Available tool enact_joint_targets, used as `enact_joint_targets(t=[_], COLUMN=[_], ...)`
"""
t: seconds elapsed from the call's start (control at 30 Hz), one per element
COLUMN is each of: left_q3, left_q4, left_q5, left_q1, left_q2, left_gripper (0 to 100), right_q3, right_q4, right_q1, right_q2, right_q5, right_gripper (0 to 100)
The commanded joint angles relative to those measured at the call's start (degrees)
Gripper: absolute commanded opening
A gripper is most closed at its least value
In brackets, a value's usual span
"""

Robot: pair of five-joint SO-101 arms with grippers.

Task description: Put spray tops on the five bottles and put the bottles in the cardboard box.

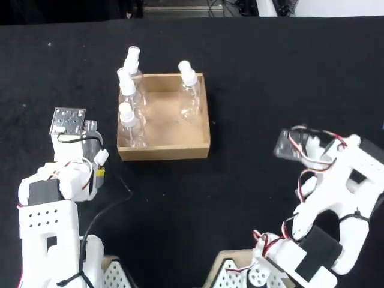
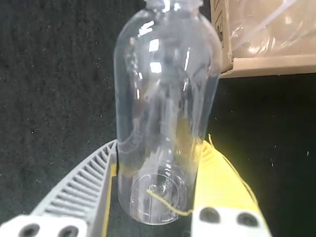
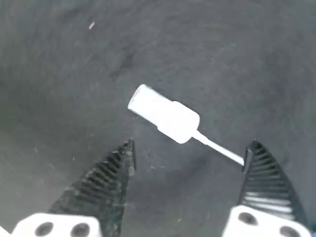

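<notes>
- The left gripper (image 2: 160, 148) is clamped on a clear, round-shouldered plastic bottle (image 2: 165, 98), just left of the cardboard box (image 1: 163, 150).
- The right gripper (image 3: 190, 150) has its fingers spread wide above a white spray top (image 3: 165, 118). The top lies on its side on the black cloth (image 3: 74, 59), right of the box, with its thin tube sticking out.
- Four capped bottles (image 1: 189, 90) stand at the box: three along its left side, one at its far right corner.

The bottle (image 2: 165, 113) in the left pincer (image 2: 160, 148), itself ribbed grey and smooth yellow plastic, is clear and glossy. The cardboard box (image 2: 266, 64) beside it is matt brown. Ahead of the right pincer (image 3: 191, 148), of ribbed black plastic, a smooth white plastic spray top (image 3: 165, 114) lies on the tabletop (image 3: 74, 59), covered in matt black cloth.
</notes>
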Motion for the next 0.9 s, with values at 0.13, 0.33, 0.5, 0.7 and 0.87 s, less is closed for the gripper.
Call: enact_joint_targets(t=[0.13,0.33,0.5,0.7,0.87], left_q3=[-0.66,-0.66,-0.66,-0.66,-0.66], left_q4=[-1.14,-1.05,-1.05,-0.97,-0.88], left_q5=[0.26,0.26,0.26,0.26,0.26], left_q1=[-0.66,-0.66,-0.66,-0.66,-0.66], left_q2=[-1.14,-1.14,-1.14,-1.14,-1.14], left_gripper=[3,3,3,3,3], right_q3=[4.62,9.89,12.26,11.3,8.31], right_q4=[-6.51,-13.27,-14.51,-14.59,-14.51], right_q1=[1.85,2.99,2.81,2.81,0.62], right_q2=[0.22,0.13,0.13,-0.4,-0.4], right_q5=[16.79,23.03,23.74,14.42,-16.18], right_gripper=[31.8,29.6,18.2,5.5,5.1])
